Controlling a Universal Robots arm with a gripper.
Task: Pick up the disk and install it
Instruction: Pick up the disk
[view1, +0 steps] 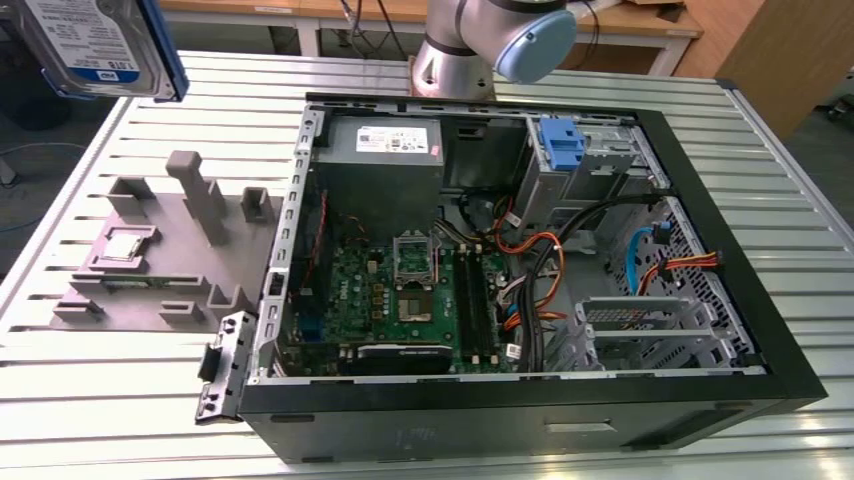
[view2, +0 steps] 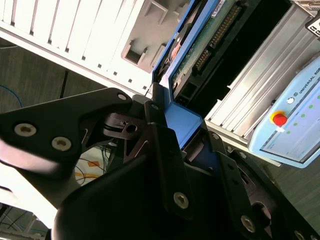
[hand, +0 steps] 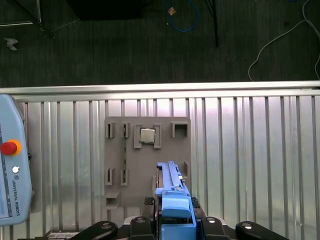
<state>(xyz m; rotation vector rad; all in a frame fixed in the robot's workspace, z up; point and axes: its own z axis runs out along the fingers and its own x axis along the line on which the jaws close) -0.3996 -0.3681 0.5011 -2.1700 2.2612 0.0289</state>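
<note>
Gripper (view2: 192, 150) clamped on the disk (hand: 172, 197) by its blue rail, with the disk held edge-on in the air above the grey holder tray (hand: 120, 150), over the tray's part near the small silver chip (hand: 147, 135) seated in it.

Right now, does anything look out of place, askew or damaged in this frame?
Nothing stands out. The gripper is shut on the disk, held on edge in the air above the grey fixture, where the processor chip sits square in its pocket. The open computer case shows no damage.
</note>
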